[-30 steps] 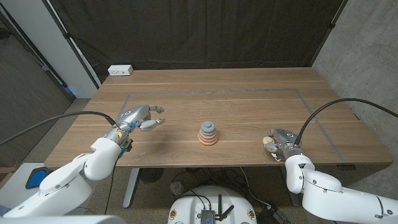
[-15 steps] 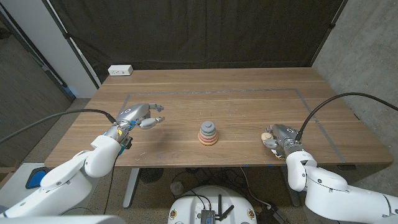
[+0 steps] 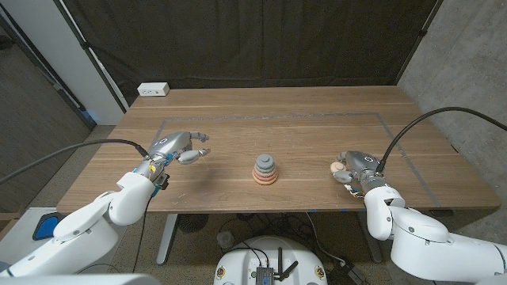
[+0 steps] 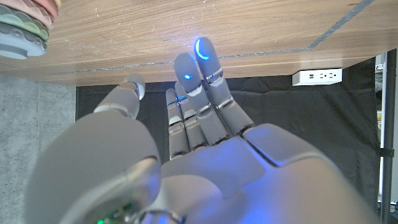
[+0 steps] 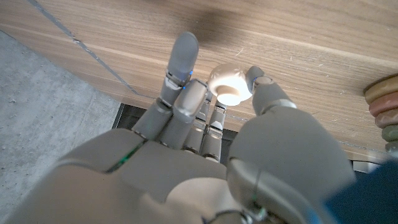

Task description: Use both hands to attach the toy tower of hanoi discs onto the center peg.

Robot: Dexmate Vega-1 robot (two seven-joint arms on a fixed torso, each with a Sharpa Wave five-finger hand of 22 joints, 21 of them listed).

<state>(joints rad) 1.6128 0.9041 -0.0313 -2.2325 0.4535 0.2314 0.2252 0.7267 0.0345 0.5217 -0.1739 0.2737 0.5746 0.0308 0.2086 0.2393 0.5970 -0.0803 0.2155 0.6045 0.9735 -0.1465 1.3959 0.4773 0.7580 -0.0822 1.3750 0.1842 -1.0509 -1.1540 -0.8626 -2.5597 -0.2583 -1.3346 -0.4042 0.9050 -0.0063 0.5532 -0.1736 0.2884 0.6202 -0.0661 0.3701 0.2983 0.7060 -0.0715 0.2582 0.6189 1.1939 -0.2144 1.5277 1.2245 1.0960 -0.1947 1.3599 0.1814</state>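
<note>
Table: we see a wooden table with a thin grey line marked as a rectangle on its top.

Disc stack: we note the stack of discs standing near the middle of the table, on the side closer to the robot. Its widest discs are at the base, pinkish, and a small grey one sits on top. We cannot make out the peg itself. An edge of the stack also comes into the left wrist view and the right wrist view.

Small disc: we see a small cream-coloured disc at the fingertips of the right hand, between the thumb and the other fingers. In the head view it reads as a pale spot on the side of that hand facing the stack, well apart from the stack.

Right hand: the right hand is low over the table to the stack's right. We see its thumb and fingers closed around the small disc, pinching it.

Left hand: the left hand is over the table to the stack's left, well apart from it. We see its fingers partly curled and close together, the thumb set off to one side, nothing in them.

Wall outlet: we note a white power strip at the table's far left corner.
</note>
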